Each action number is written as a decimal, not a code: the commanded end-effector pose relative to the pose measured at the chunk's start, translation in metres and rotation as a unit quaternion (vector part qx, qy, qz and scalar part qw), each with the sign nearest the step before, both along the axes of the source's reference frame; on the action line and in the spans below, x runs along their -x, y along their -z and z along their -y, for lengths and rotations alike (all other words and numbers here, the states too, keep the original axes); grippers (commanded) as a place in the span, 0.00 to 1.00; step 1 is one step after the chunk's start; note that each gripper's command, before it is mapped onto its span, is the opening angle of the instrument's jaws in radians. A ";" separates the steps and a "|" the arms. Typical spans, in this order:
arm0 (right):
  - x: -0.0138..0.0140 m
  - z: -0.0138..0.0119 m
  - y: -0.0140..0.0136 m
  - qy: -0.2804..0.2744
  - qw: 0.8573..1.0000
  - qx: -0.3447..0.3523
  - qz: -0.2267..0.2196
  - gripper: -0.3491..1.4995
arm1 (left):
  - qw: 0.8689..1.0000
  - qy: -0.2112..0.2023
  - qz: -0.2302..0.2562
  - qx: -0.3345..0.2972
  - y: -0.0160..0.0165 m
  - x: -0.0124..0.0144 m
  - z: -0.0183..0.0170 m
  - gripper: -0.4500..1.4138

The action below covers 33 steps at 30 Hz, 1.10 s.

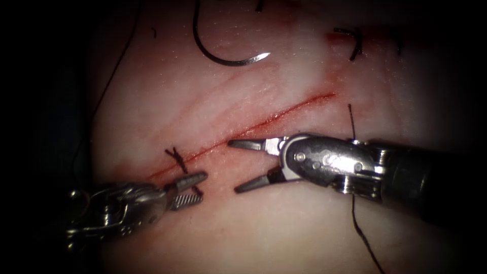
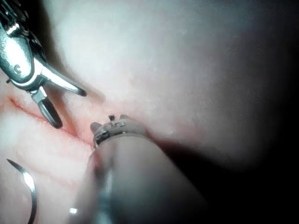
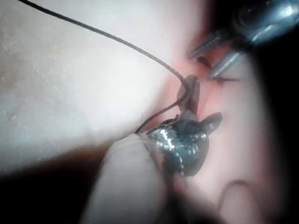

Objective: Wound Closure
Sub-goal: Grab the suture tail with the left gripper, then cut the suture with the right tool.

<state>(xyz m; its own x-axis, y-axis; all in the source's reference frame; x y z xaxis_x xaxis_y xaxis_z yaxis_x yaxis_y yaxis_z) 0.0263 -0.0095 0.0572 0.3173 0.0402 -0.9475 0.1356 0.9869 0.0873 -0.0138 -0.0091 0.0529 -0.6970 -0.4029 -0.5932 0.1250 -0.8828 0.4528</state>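
Note:
The tissue (image 1: 284,223) carries a slanted cut (image 1: 264,122). The curved needle (image 1: 223,61) lies free on the tissue above the cut, held by neither tool; it also shows in the left wrist view (image 2: 31,186). A tied stitch with short dark ends (image 1: 177,158) crosses the cut's lower end. My left tool (image 1: 192,189) stands open just below that knot, with a short thread end between its jaws. My right tool (image 1: 234,166) is open wide beside the cut's middle and holds nothing. Its spread jaws also show from the right wrist (image 3: 203,105).
A long dark thread (image 1: 362,236) runs behind the right tool's wrist and down over the tissue; the right wrist view shows it crossing the tissue (image 3: 117,39). Another tied stitch (image 1: 355,43) sits at the cut's upper right. Red fluid (image 1: 127,170) stains the tissue along the cut.

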 end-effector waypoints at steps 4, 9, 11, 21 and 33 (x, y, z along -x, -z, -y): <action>-0.0007 -0.0003 -0.0003 -0.001 1.000 0.002 0.000 0.73 | 1.000 0.001 0.000 0.001 -0.0004 0.0006 -0.0002 0.17; -0.0007 -0.0003 -0.0003 -0.001 1.000 0.002 0.000 0.73 | 1.000 -0.019 -0.006 0.012 -0.0010 0.0002 0.0005 0.05; -0.0007 -0.0003 -0.0003 -0.001 1.000 0.002 0.000 0.72 | 1.000 -0.023 -0.005 0.011 -0.0013 0.0001 0.0006 0.05; -0.0010 -0.0002 0.0001 -0.002 1.000 0.001 0.002 0.71 | 0.999 -0.024 -0.016 0.019 -0.0004 -0.0005 -0.0008 0.05; -0.0016 0.0000 -0.0003 -0.005 1.000 0.002 -0.006 0.70 | 0.999 -0.021 -0.001 0.024 0.0011 -0.0008 -0.0013 0.05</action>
<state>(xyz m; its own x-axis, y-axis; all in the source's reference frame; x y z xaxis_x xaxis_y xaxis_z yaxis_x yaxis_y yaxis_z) 0.0272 -0.0099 0.0572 0.3036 0.0425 -0.9518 0.1295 0.9879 0.0855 -0.0125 -0.0081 0.0513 -0.6783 -0.4596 -0.5733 0.1639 -0.8552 0.4917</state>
